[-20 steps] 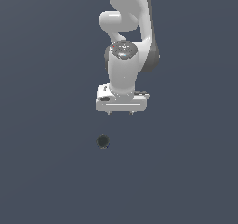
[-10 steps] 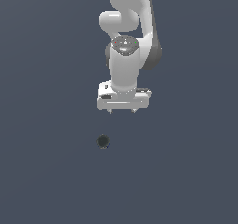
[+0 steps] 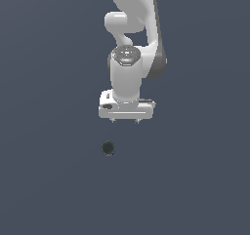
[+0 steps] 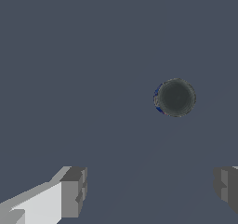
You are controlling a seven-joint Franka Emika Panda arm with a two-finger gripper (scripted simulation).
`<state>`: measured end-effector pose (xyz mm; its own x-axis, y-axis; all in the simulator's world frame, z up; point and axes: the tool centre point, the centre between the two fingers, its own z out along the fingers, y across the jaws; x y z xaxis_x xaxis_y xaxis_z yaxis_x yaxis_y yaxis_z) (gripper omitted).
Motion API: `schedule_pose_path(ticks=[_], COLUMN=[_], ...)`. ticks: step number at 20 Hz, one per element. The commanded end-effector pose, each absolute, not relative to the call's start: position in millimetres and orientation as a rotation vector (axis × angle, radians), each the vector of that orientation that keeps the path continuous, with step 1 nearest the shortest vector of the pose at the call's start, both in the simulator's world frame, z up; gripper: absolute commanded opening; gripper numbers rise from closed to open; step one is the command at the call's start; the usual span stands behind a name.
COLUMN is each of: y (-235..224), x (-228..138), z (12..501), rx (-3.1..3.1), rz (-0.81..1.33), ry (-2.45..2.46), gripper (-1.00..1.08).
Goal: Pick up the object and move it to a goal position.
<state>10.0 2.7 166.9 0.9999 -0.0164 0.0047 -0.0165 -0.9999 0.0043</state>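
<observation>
a flat, dark blue-grey floor [image 3: 44, 190] fills both views with no seam, wall or edge in sight. nearest in the exterior view, the can [image 3: 108, 148] stands on that floor, low in the picture and a little toward the exterior view's left of the arm. it is a short round cylinder standing on end, its long axis straight up, so its blackish top with a greyish rim faces the cameras; in the wrist view a thin sliver of bluish side band shows along one edge of the can [image 4: 175, 97]. being round, it has no sideways heading to speak of. bare floor lies all around it, with nothing touching or beside it, and the open surface runs to every border of both views. beyond the can, the white gripper [image 3: 125, 121] points down, clear of the can and offset toward the exterior view's right. its two grey fingers [image 4: 73, 192] stand wide apart with nothing between them, the gap broader than the can. farther back, the white arm [image 3: 132, 44] rises out of the top of the exterior view.
</observation>
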Motion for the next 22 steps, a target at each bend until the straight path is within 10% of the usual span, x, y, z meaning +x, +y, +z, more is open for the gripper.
schedule_pose_path(ticks=[1, 22], y=[-4, -78], x=[17, 68], z=[159, 66], rx=[3.138, 3.088], rz=[0.005, 0.000], ry=[-0.077, -0.578], gripper=[1.00, 1.00])
